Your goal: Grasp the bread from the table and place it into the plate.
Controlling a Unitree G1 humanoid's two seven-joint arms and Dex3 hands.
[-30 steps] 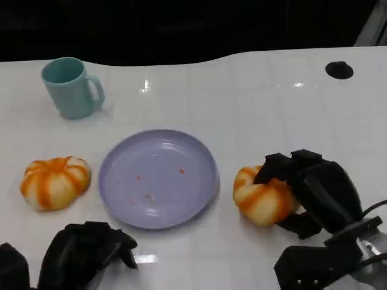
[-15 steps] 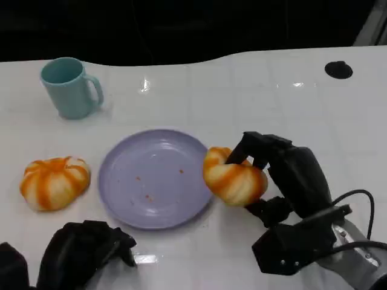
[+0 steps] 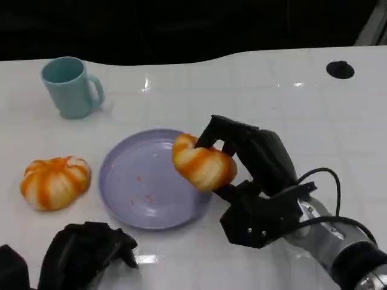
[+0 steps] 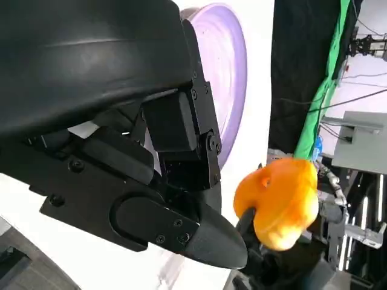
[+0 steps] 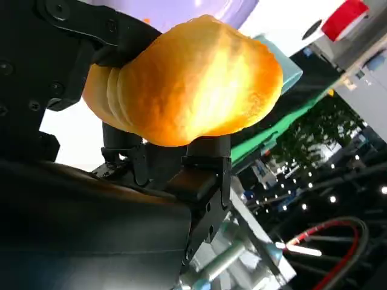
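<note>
My right hand (image 3: 257, 163) grips an orange-and-white bread roll (image 3: 203, 164) and holds it in the air over the right edge of the lavender plate (image 3: 140, 187). The right wrist view shows that roll (image 5: 187, 90) close up between black fingers (image 5: 136, 36). In the left wrist view the same roll (image 4: 279, 199) hangs beside the plate (image 4: 227, 72). A second bread roll (image 3: 54, 182) lies on the table to the left of the plate. My left hand (image 3: 84, 254) rests low at the front left with fingers curled in and nothing in them.
A teal mug (image 3: 71, 87) stands at the back left. A round black hole (image 3: 340, 69) sits in the white table (image 3: 272, 90) at the back right. A cable (image 3: 326, 187) loops off my right forearm.
My right hand has lifted the roll from the table right of the plate and carried it left, over the plate's right edge. The left hand and the other roll stay put.
</note>
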